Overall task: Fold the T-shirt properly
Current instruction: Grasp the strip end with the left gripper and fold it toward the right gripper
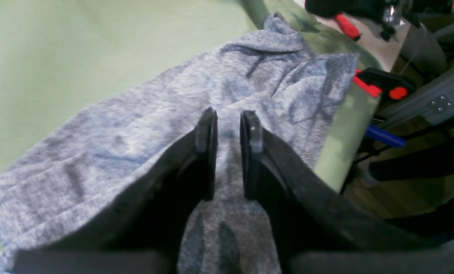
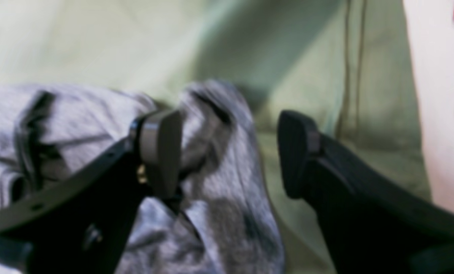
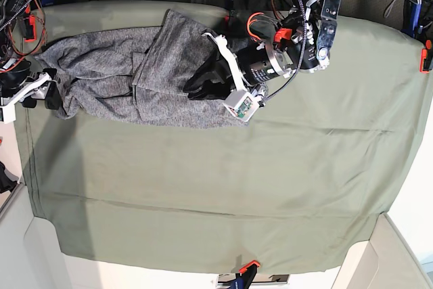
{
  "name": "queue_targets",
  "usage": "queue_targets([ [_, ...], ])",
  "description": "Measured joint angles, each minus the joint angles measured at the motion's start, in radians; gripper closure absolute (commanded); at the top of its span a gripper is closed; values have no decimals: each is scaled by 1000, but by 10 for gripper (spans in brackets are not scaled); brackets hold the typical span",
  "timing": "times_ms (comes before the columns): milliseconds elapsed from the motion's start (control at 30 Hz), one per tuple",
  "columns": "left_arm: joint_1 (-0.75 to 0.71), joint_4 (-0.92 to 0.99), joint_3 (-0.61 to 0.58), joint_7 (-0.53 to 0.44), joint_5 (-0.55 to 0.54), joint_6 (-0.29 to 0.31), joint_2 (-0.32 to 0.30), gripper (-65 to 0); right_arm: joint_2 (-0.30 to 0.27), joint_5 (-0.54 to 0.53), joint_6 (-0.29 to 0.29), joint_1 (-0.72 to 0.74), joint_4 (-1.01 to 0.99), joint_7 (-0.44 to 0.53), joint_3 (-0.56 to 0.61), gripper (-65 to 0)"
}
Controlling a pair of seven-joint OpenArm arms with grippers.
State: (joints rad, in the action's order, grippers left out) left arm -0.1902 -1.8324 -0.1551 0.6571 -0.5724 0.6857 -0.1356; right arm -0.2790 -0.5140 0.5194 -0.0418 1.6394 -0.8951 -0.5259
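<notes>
Overhead base, two close wrist views

- We see the T-shirt [image 3: 108, 72] as soft mottled grey knit, matt and faintly fuzzy.
- We see the table cloth [image 3: 270, 181] as plain olive-green woven cloth, matt and smooth.
- We see the left gripper [image 1: 229, 131] in matt black plastic with dull pads.
- We see the right gripper [image 2: 230, 152] in black plastic, its pad [image 2: 162, 152] a smooth grey.

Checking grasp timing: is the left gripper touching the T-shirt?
Cannot tell. In the left wrist view the left gripper hangs over the T-shirt, jaws narrowly parted with fabric showing between them, but no contact or gap shows plainly.
</notes>
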Motion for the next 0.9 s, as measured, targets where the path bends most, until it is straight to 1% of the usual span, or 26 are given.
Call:
queue_targets([
  [67,0,0,7,0,-2,0,-6,-112,-6,0,13,0,-29,0,0,-397],
  [133,0,0,11,12,-2,0,-21,-112,-7,-3,20,0,-45,-21,0,-397],
  [200,-1,0,11,32,-2,0,-39,-112,-6,-31,32,0,-63,-43,0,-397],
  [267,0,0,13,38,0,0,-50,-112,-6,-52,34,1,-86,-43,5,-397],
  [367,0,0,12,39,-1,0,-47,-112,-6,-51,35,0,-137,-43,22,-397],
  [467,-1,0,11,39,-17,0,-48,-112,-11,-63,35,3,-177,-24,39,-397],
  [600,0,0,12,42,-16,0,-48,-112,-15,-79,35,6,-193,-5,66,-396],
  [800,0,0,11,42,-16,0,-48,-112,-14,-161,35,6,-193,-16,98,-394],
  [900,0,0,15,42,-16,0,-48,-112,-14,-174,35,6,-189,-27,99,-394],
])
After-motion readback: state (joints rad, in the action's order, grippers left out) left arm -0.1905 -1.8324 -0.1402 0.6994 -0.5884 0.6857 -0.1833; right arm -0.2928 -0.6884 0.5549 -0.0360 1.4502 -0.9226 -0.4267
